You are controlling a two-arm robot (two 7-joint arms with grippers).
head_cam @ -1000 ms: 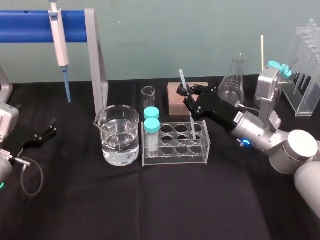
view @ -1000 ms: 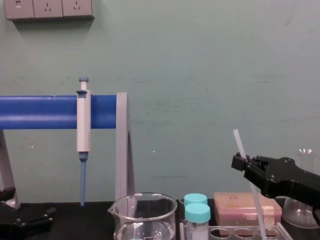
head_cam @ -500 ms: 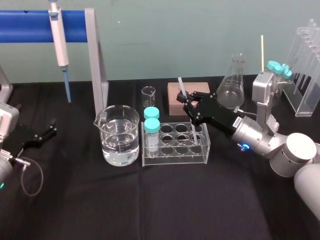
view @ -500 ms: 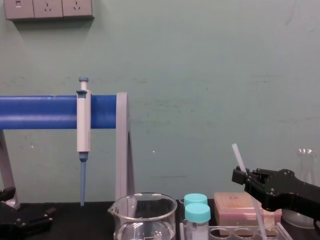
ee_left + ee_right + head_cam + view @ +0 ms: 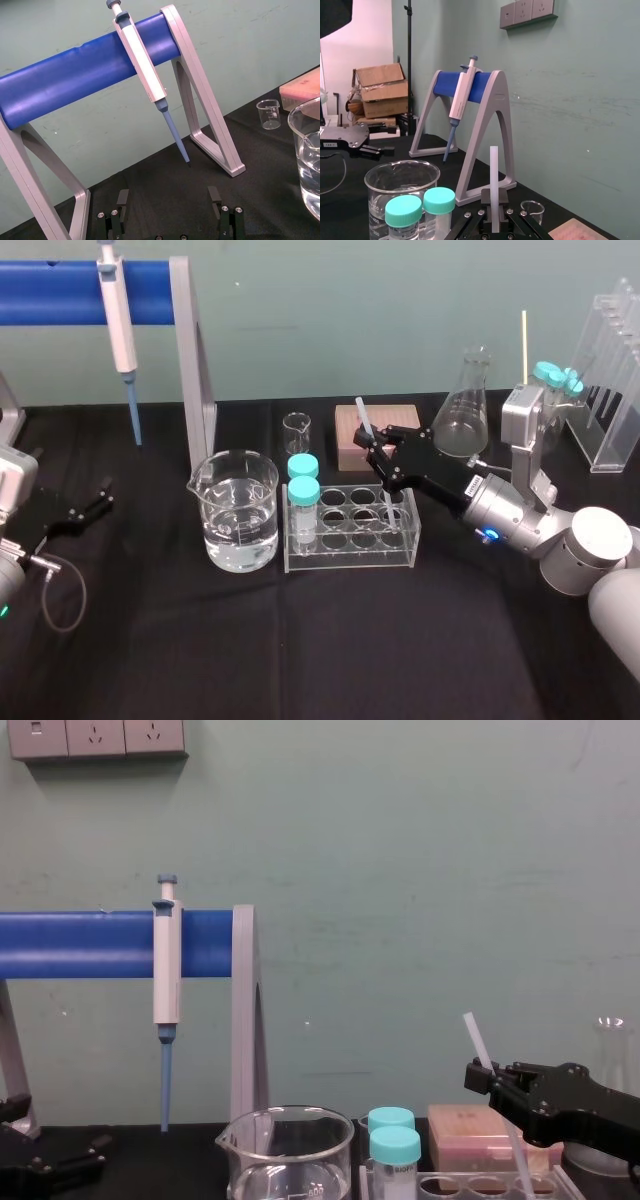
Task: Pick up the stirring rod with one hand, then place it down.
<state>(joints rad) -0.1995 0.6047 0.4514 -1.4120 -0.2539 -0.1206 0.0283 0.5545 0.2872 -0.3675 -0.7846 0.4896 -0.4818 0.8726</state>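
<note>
Rod (image 5: 364, 418) apparently in right end effector (image 5: 376, 449)

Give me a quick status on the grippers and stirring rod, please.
Right gripper shut on stirring rod, lower end in tube rack. Left gripper open, parked left. Capped tubes nearby.

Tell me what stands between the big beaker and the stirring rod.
Two teal-capped tubes in the clear rack's left end, in the head view. The right gripper holds the stirring rod at its right; left gripper parked.
</note>
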